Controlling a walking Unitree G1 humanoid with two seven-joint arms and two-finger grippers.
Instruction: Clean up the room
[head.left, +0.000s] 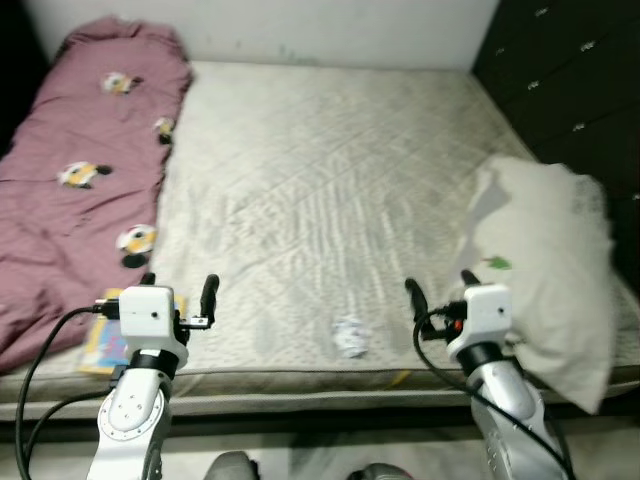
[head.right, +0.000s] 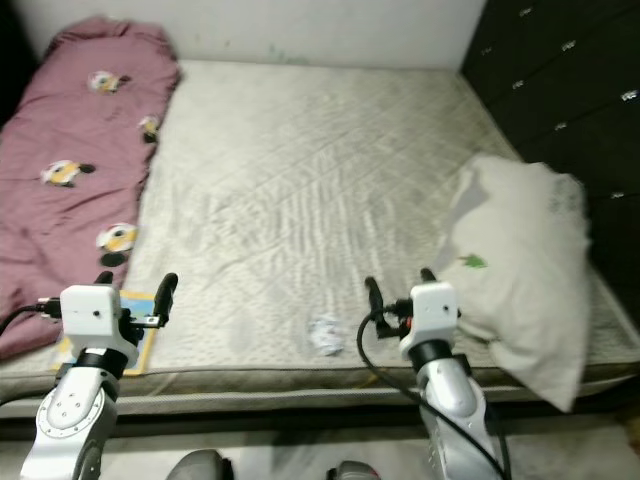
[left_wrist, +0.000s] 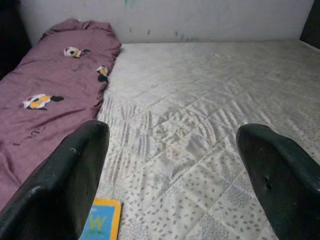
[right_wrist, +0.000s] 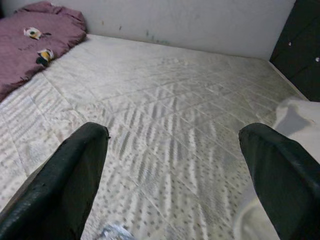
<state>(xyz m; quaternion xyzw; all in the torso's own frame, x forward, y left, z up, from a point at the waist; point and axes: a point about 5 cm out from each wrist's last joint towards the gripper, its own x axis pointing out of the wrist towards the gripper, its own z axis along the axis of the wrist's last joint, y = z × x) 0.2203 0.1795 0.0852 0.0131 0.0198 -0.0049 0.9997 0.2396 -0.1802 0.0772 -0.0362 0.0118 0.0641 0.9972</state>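
A bare quilted mattress (head.left: 330, 180) lies before me. A crumpled bit of wrapper (head.left: 349, 337) rests near its front edge, between my two grippers. A yellow and blue book (head.left: 112, 340) lies at the front left corner, partly under my left gripper (head.left: 178, 283), which is open above the mattress edge. My right gripper (head.left: 440, 287) is open too, just right of the wrapper and close to a white pillow (head.left: 545, 270). The book's corner (left_wrist: 102, 220) peeks in at the left wrist view, the wrapper (right_wrist: 116, 232) in the right wrist view.
A purple duvet with cartoon prints (head.left: 85, 170) is bunched along the mattress's left side. A dark chest of drawers (head.left: 575, 80) stands at the right, close to the pillow. A pale wall (head.left: 300, 25) closes the far side.
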